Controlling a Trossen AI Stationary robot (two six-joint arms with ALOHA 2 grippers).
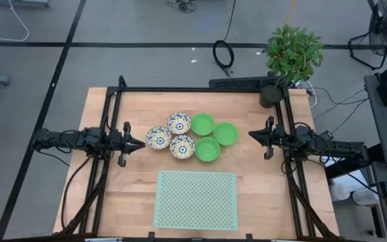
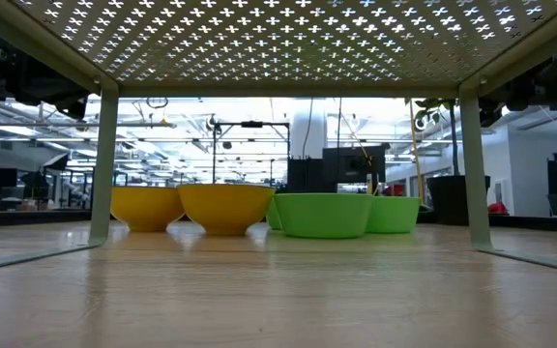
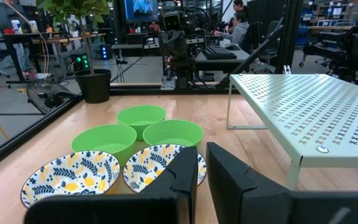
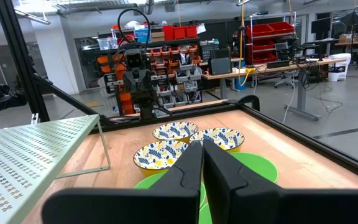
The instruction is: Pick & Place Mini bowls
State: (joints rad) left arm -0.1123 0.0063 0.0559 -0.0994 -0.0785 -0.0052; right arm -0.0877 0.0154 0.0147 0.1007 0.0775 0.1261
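The 6 bowls (image 1: 188, 137) cluster mid-desk between both arms. Left end effector (image 1: 140, 142), pinched nearly shut and empty, sits just left of the patterned 3. Right end effector (image 1: 252, 135), fully shut and empty, is farther from the green 3.

Glossy green bowls (image 1: 207, 136), matt wooden table (image 1: 126, 195), perforated metal shelf (image 1: 196, 199)

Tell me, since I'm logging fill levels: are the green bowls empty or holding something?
Empty. The high view looks straight into all three green bowls and shows only bare green insides; the left wrist view agrees.
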